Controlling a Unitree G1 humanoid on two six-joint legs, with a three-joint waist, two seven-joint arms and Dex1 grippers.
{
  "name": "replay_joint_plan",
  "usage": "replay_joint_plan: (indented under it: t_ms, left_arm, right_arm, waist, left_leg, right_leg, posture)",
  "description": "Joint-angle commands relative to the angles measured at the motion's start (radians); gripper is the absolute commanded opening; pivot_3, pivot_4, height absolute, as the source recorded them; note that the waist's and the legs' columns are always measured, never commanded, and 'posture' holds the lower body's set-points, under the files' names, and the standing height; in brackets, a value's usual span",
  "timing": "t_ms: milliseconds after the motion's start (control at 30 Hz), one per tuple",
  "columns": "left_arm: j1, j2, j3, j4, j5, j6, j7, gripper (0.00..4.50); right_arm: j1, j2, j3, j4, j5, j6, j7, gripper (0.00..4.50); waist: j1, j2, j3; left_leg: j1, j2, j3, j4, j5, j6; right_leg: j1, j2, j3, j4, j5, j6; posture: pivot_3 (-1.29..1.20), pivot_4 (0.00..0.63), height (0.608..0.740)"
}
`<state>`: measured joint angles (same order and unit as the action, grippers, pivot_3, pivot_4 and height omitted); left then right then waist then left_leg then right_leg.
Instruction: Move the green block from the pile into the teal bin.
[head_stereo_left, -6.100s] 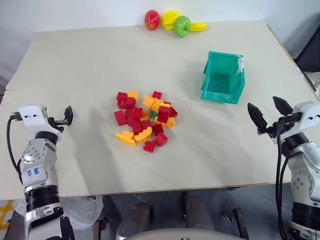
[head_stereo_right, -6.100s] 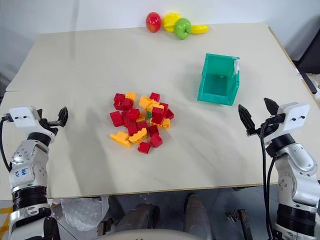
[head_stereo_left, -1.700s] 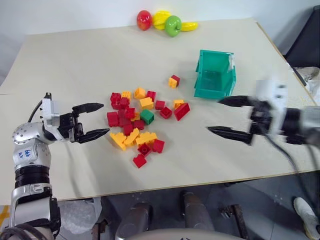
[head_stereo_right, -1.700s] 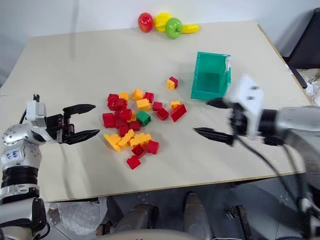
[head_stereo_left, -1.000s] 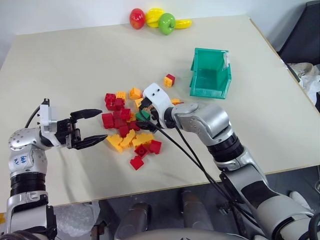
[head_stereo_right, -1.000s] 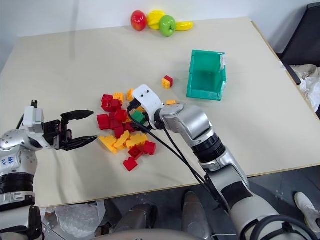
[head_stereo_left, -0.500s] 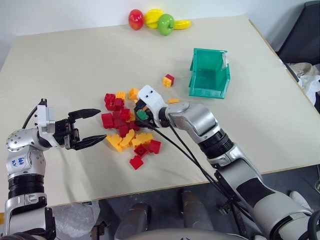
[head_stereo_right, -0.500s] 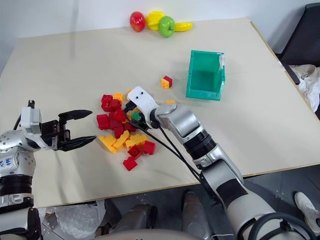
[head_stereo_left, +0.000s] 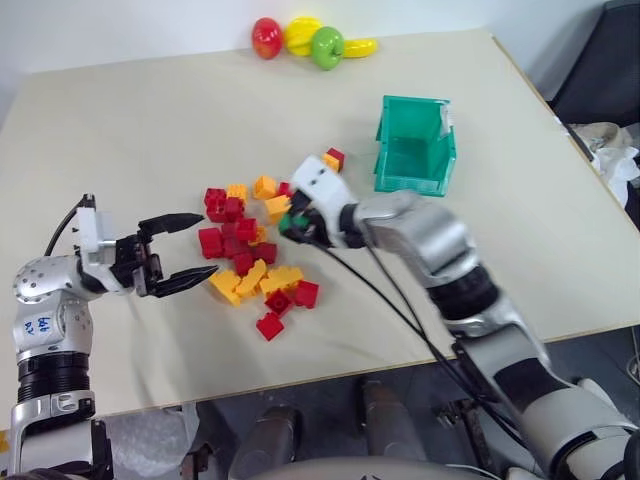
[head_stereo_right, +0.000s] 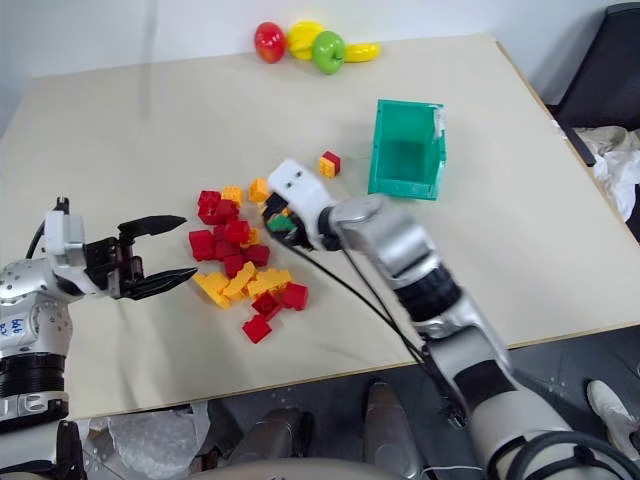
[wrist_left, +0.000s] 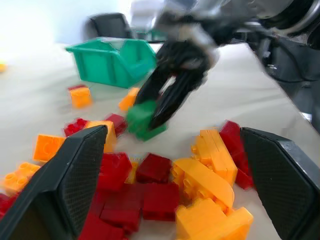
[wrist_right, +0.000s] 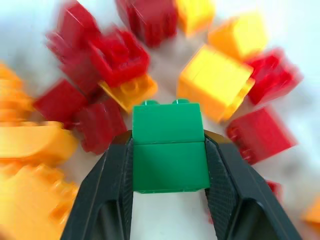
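Fingers (wrist_right: 112, 185), right gripper (wrist_right: 169, 165): two black, closed against opposite sides of the green block (wrist_right: 170, 146), which sits squarely between them with its studs facing away from the wrist. Block held clear of the bricks beneath it (the left wrist view shows it lifted above the pile, pinched at its top by the dark fingers).

Left gripper (head_stereo_left: 187, 250): fingers spread wide apart, nothing between them, pointing across the table toward the pile from the robot's left, near its edge but not touching any brick.

Green block, location: in the right gripper over the far right part of the pile (head_stereo_left: 250, 255), between the pile's centre and the teal bin.

Pile: red and yellow-orange studded bricks, loosely scattered at the middle of the table (head_stereo_left: 150, 120); one red brick (head_stereo_left: 268, 325) lies a little apart on the near side; a small red-and-orange pair (head_stereo_left: 333, 159) lies apart on the far side, just beside the bin.

Teal bin (head_stereo_left: 415, 146): open-top, white label on one upper corner, standing on the table to the right of the pile, well apart from the held block.

Fruit group (head_stereo_left: 308, 40): far table edge, red, yellow and green pieces together.
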<state>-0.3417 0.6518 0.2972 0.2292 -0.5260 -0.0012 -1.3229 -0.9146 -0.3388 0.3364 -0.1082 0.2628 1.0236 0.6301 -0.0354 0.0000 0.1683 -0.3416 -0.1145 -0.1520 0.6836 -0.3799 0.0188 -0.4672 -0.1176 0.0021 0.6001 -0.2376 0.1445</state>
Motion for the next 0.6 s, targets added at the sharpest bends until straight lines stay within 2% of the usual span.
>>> replay_joint_plan:
  t_ms: [33, 200, 300, 400, 500, 567, 600]
  left_arm:
    - [0.0, -0.051, -0.056, -0.142, 0.036, 0.046, 0.149, 4.5]
    - [-0.016, -0.115, -0.099, -0.218, 0.073, 0.091, 0.309, 4.5]
    - [-0.037, -0.151, -0.129, -0.242, 0.097, 0.112, 0.394, 4.5]
    - [-0.061, -0.176, -0.161, -0.259, 0.131, 0.143, 0.471, 4.5]
    - [-0.098, -0.202, -0.193, -0.266, 0.15, 0.172, 0.526, 4.5]
    - [-0.126, -0.222, -0.217, -0.261, 0.165, 0.186, 0.554, 4.5]
    - [-0.145, -0.224, -0.241, -0.256, 0.186, 0.194, 0.562, 4.5]
  right_arm:
    - [0.023, -0.135, -0.098, -0.14, 0.017, -0.092, 0.084, 1.5]
    - [0.02, -0.271, -0.138, -0.05, -0.045, -0.184, 0.09, 1.5]
    - [-0.021, -0.335, -0.164, 0.116, -0.096, -0.321, 0.109, 1.5]
    - [-0.08, -0.351, -0.16, 0.311, -0.139, -0.463, 0.132, 1.5]
    - [-0.158, -0.321, -0.157, 0.531, -0.178, -0.594, 0.132, 1.5]
    - [-0.209, -0.296, -0.147, 0.688, -0.213, -0.687, 0.126, 2.26]
    - [-0.244, -0.279, -0.147, 0.788, -0.235, -0.732, 0.104, 2.45]
  waist:
    - [0.01, 0.0, 0.0]
    - [0.005, 0.0, 0.0]
    - [0.007, 0.0, 0.0]
    - [0.009, 0.0, 0.0]
    - [0.008, 0.0, 0.0]
    - [0.008, 0.0, 0.0]
    - [0.008, 0.0, 0.0]
  left_leg:
    - [0.0, 0.0, 0.0, 0.0, 0.0, 0.0]
    - [0.0, 0.003, 0.005, 0.0, -0.001, 0.0]
    - [0.002, 0.005, 0.01, -0.001, -0.001, -0.001]
    - [0.002, 0.005, 0.012, 0.0, -0.001, -0.001]
    - [0.003, 0.005, 0.013, 0.0, -0.001, -0.001]
    - [0.003, 0.005, 0.013, 0.0, -0.001, -0.001]
    - [0.003, 0.005, 0.013, 0.0, -0.001, -0.001]
  right_leg:
    - [0.0, 0.0, 0.0, -0.001, 0.0, 0.0]
    - [0.001, 0.002, 0.001, -0.005, 0.001, 0.002]
    - [0.001, 0.003, 0.004, -0.004, 0.002, 0.001]
    - [0.001, 0.003, 0.005, -0.005, 0.003, 0.001]
    - [0.001, 0.004, 0.006, -0.005, 0.004, 0.001]
    - [0.001, 0.003, 0.006, -0.006, 0.004, 0.001]
    - [0.001, 0.003, 0.006, -0.006, 0.004, 0.001]
  posture:
    - [0.0, 0.15, 0.74]
    - [0.0, 0.15, 0.74]
    - [0.0, 0.15, 0.74]
    - [0.0, 0.15, 0.74]
    - [0.0, 0.15, 0.74]
    - [0.0, 0.15, 0.74]
    - [0.0, 0.15, 0.74]
